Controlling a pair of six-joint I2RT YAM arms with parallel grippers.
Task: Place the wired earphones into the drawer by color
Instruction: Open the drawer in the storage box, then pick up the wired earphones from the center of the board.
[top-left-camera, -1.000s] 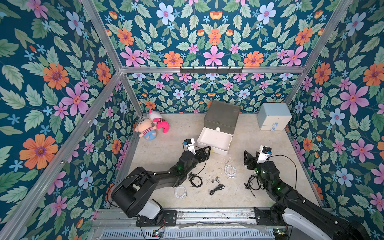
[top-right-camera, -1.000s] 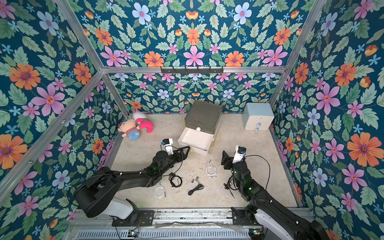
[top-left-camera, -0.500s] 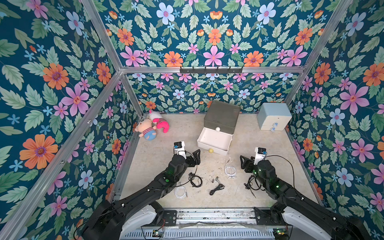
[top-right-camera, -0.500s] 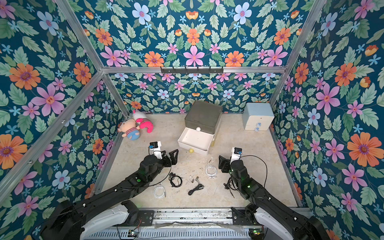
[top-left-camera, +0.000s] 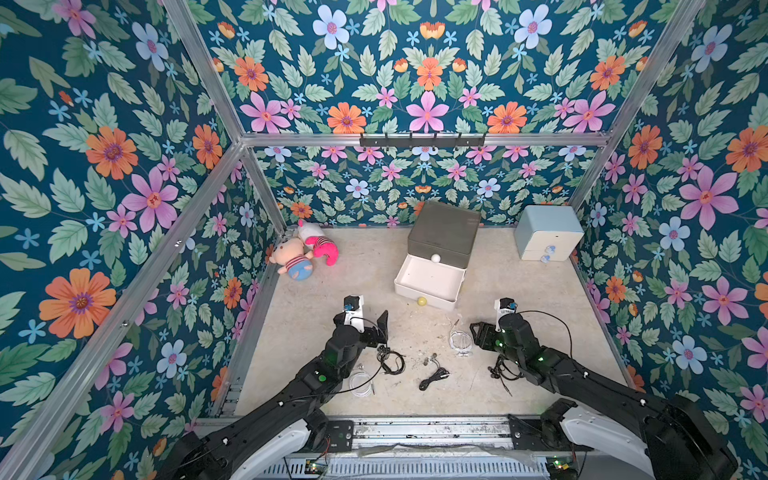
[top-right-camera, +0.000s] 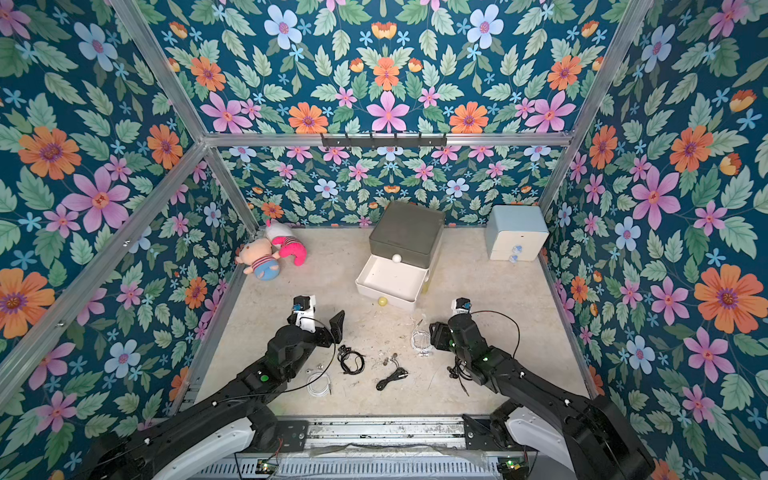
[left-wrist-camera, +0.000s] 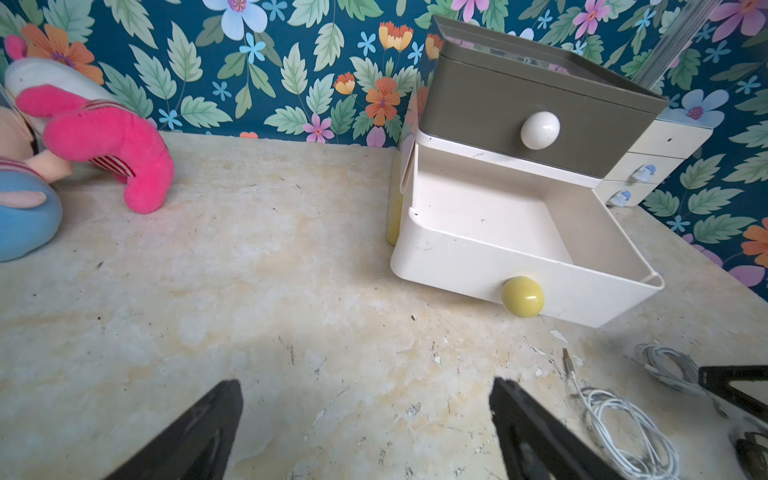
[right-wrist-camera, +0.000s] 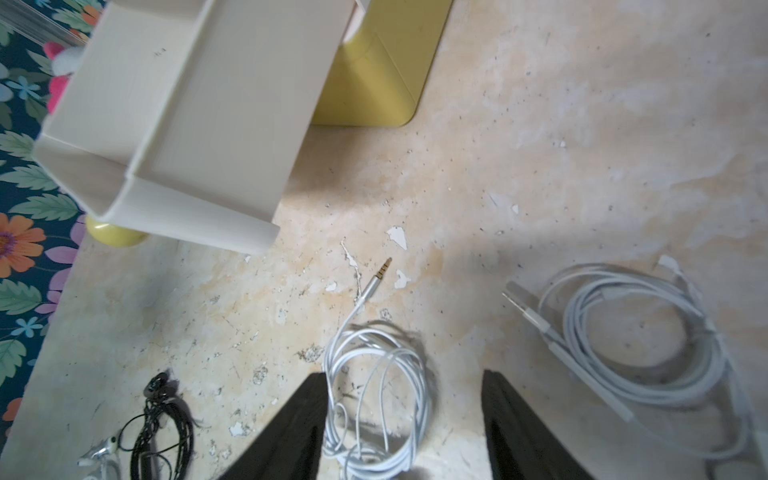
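right fingers (right-wrist-camera: 307, 411) parted, straddling white earphones (right-wrist-camera: 368, 453), plug pointing toward open white drawer (right-wrist-camera: 187, 212) | right arm nearer | left fingers (left-wrist-camera: 208, 424) spread wide, empty, over bare counter (left-wrist-camera: 249, 291)

right gripper (right-wrist-camera: 403, 376): fingers apart, straddling 1 white earphone coil (right-wrist-camera: 376, 415) lying on the worn beige tabletop (right-wrist-camera: 582, 124). Its jack plug (right-wrist-camera: 376, 278) points toward the drawer (right-wrist-camera: 187, 212). The white tier stands open, yellow knob (right-wrist-camera: 114, 237) at its front, yellow tier (right-wrist-camera: 374, 83) behind. 2nd white coil (right-wrist-camera: 636, 345) lies outside 1 finger, black bundle (right-wrist-camera: 162, 419) outside the other
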